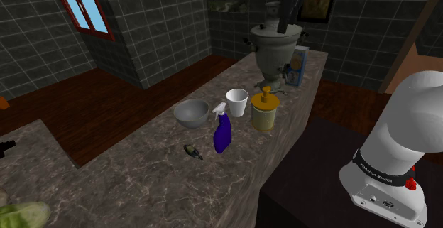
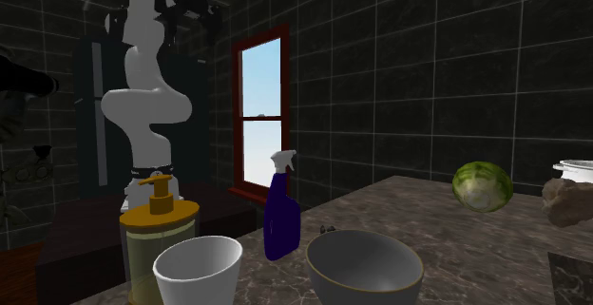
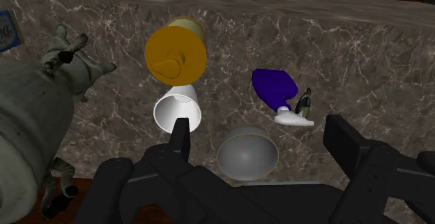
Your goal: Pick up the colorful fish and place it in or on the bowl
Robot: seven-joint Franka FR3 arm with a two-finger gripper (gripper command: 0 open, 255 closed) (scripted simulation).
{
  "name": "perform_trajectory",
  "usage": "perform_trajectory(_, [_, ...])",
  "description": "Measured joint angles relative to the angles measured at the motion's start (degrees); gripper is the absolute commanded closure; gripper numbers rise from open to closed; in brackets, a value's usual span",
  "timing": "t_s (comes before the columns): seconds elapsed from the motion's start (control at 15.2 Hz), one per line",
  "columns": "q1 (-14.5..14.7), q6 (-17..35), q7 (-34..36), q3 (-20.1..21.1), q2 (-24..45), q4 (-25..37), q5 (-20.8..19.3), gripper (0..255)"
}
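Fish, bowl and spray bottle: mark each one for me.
fish (image 1: 192, 151), shoulder view, middle of its body.
bowl (image 1: 190, 121), shoulder view, outer wall.
spray bottle (image 1: 222, 137), shoulder view, blue body.

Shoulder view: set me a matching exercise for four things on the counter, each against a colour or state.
Things:
1. fish
2. bowl
3. cup
4. bottle

Descriptions:
A. white, standing upright
B. blue-purple with a white trigger
C. grey, open side up
D. small and dark, lying flat

Pairs: 1-D; 2-C; 3-A; 4-B
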Motion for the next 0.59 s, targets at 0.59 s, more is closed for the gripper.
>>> perform_trajectory(0.59, [1.2,10.3,4.9,5.5,8.1,-3.6,1.7,0])
